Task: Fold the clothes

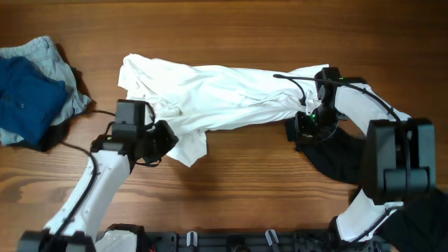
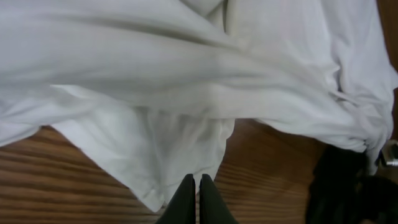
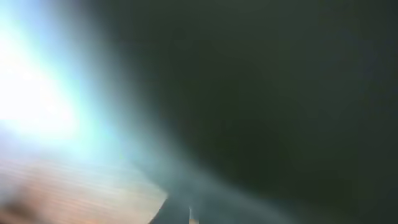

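Crosswise, white shirt point(image 1: 231, 87), long axis left-right — left end effector point(image 2: 196, 182) closed, empty, above shirt; right end effector point(image 1: 308, 120) — state unclear

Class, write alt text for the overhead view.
A white garment lies stretched across the wooden table, the left tool at its lower flap, the right tool at its right end. Blue and grey clothes sit far left; a dark garment lies next to the right tool.

My overhead looks straight down on the whole table point(image 1: 231, 203), left wrist close over the shirt point(image 2: 186, 74) overhead also sees, right wrist blurred, hard against dark cloth point(image 3: 280, 93).
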